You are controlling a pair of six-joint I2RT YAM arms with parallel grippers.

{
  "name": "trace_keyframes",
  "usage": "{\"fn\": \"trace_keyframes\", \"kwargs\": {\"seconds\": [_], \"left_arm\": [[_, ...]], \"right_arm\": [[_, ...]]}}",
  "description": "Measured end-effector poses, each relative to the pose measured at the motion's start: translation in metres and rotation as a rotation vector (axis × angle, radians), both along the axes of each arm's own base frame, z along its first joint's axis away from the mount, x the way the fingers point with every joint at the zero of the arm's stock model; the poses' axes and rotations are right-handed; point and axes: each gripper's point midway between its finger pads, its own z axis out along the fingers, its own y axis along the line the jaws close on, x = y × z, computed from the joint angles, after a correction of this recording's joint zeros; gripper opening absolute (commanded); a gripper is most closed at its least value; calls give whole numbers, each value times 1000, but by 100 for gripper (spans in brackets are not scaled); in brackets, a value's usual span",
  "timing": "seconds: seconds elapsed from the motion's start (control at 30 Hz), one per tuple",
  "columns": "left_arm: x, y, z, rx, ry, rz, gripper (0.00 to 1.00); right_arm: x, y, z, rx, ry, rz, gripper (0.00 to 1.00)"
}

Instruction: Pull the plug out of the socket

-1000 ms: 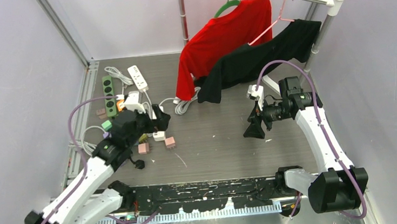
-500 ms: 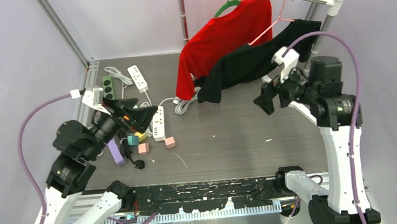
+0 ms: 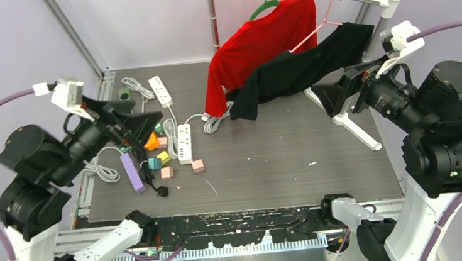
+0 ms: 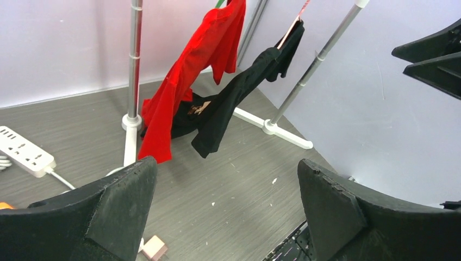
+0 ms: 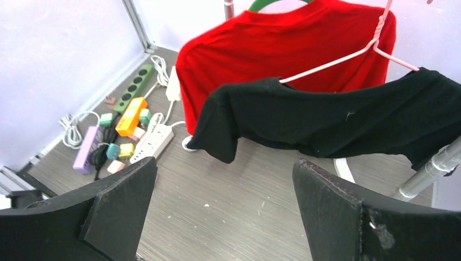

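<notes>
left gripper [image 3: 144, 120]: lifted from power strips [image 3: 184, 143]; jaws wide, empty | right gripper [image 3: 333, 99]: lifted; jaws wide, empty

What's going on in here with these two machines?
Two robot arms are set up to pull a plug out of a socket, but at this moment neither is handling anything. The left gripper and the right gripper are both raised high above the grey table, open and empty. The white power strip and the purple power strip lie among cables on the table's left side. A red shirt and a black shirt hang on a rack behind.
</notes>
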Motion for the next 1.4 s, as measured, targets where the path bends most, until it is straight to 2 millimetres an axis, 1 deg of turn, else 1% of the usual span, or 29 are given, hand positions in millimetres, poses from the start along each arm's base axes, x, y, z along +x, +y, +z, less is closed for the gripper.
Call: {"fn": "trace_keyframes", "kwargs": {"seconds": [0.07, 0.13, 0.23, 0.3, 0.6, 0.8, 1.07, 1.13, 1.4], "left_arm": [[-7, 7, 2, 3, -5, 10, 99], [-19, 15, 4, -3, -19, 19, 99], [-30, 23, 8, -11, -35, 22, 99], [-32, 24, 7, -10, -32, 22, 99], [-29, 21, -9, 20, 16, 16, 99], [-23, 18, -25, 46, 51, 16, 99], [-17, 12, -45, 83, 80, 2, 99], [-15, 11, -47, 86, 84, -1, 99], [-12, 6, -47, 85, 64, -15, 99]], "right_arm": [[-6, 1, 10, 32, -14, -4, 100], [-10, 3, 14, 52, -17, -4, 100], [-12, 4, 16, 75, -12, -4, 100], [-12, 3, 16, 82, -5, -10, 100], [-12, 1, 6, 90, 27, -26, 100], [-13, 0, 3, 91, 33, -25, 100], [-9, -1, -1, 91, 48, -23, 100], [-7, -1, -2, 91, 54, -21, 100], [-1, -1, -8, 90, 78, -15, 100]]}}
